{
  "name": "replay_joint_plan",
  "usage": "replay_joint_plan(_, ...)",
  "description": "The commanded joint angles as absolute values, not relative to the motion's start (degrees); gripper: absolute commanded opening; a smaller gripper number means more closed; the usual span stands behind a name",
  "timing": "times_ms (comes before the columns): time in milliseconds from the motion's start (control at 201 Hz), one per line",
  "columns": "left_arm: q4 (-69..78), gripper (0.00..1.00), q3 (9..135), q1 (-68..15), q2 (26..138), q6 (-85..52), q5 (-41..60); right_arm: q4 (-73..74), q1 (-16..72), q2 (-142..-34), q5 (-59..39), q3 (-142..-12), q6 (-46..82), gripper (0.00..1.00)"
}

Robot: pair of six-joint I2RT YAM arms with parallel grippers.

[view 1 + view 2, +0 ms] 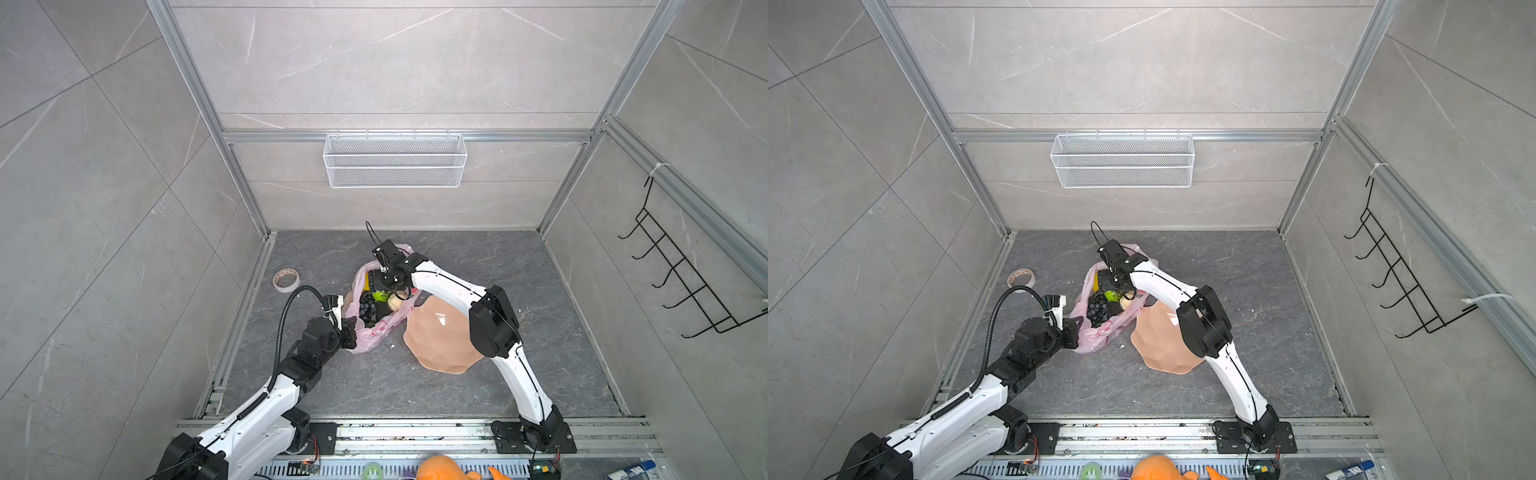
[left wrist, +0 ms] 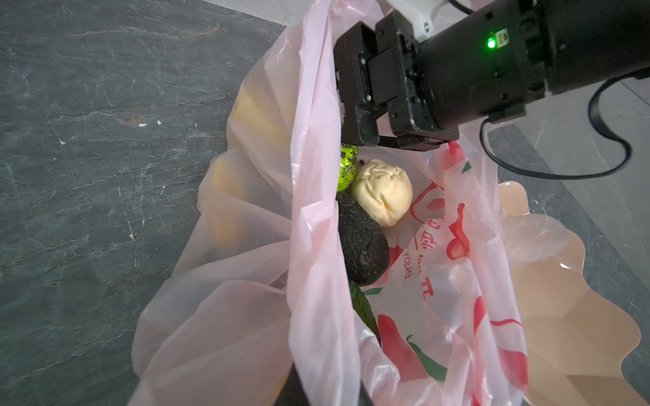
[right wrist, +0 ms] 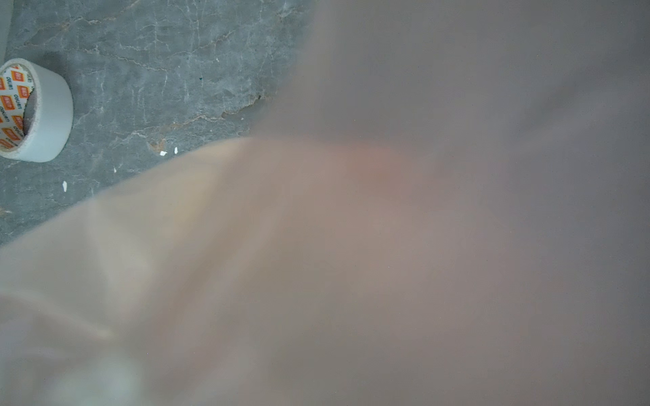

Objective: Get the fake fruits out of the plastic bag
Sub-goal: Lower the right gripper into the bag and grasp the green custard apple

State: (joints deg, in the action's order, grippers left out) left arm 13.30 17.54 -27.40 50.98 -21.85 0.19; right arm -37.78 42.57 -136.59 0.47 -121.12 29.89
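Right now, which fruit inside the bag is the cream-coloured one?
The round, wrinkled cream piece close to the right end effector, beside the bumpy green fruit and dark avocado.

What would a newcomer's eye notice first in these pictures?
The pink plastic bag lies open mid-table, with fake fruits inside. The right gripper reaches, open, into its mouth, while the left gripper pinches its near edge. A peach plate lies against its right side.
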Motion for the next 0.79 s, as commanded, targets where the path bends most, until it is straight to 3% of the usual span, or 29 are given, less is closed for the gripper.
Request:
replay_joint_plan(0, 15.12, 0.03, 18.02, -27.69, 50.85, -20.17, 0.37, -41.86, 42.98, -140.55, 0.70, -123.48, 28.86, 0.78)
replay_joint_plan(169, 14.95, 0.02, 18.02, -27.69, 50.73, -20.17, 0.18, -42.89, 43.07, -140.69, 0.89, -124.25, 28.51, 0.78)
replay_joint_plan(453, 14.85, 0.03, 18.19, -27.69, 50.97, -20.11, 0.01, -42.80, 44.47, -136.67, 3.87, -124.27, 26.60, 0.65)
replay_joint_plan(787, 14.77, 0.03, 18.46, -27.69, 51.96, -20.08, 0.22, -43.42, 47.74, -127.36, 11.77, -120.80, 21.12, 0.65)
